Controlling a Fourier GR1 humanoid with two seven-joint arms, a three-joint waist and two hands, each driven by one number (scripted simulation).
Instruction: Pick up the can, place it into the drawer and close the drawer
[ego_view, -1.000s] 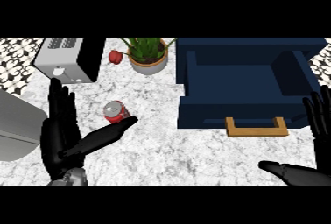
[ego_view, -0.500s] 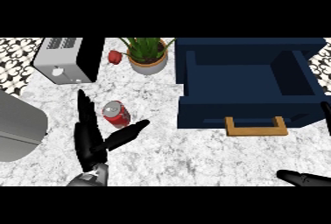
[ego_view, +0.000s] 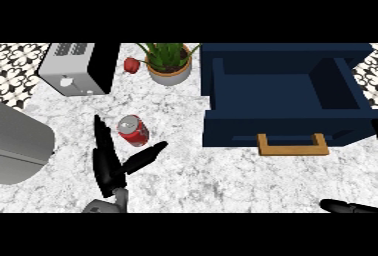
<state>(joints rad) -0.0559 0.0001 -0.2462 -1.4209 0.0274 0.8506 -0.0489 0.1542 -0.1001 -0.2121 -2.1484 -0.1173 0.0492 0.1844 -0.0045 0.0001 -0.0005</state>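
A red can (ego_view: 133, 131) stands upright on the marble counter, left of centre. My left hand (ego_view: 109, 161) is just below and left of it, open. Its straight fingers (ego_view: 100, 137) point up along the can's left side, and the thumb (ego_view: 145, 156) angles out under the can. No contact with the can shows. The navy drawer (ego_view: 284, 131) stands open at the right, with a wooden handle (ego_view: 291, 146) on its front and nothing visible inside. Only a small black part of my right hand (ego_view: 348, 206) shows at the lower right edge.
A toaster (ego_view: 76, 68) stands at the back left, with a potted plant (ego_view: 170, 64) and a small red object (ego_view: 131, 64) beside it. A grey rounded appliance (ego_view: 18, 145) fills the left edge. Patterned floor shows beyond the counter's corners.
My left hand has moved right and lower, closer to the can, and turned more edge-on. My right hand has slid mostly out of view at the lower right. The can has not moved.
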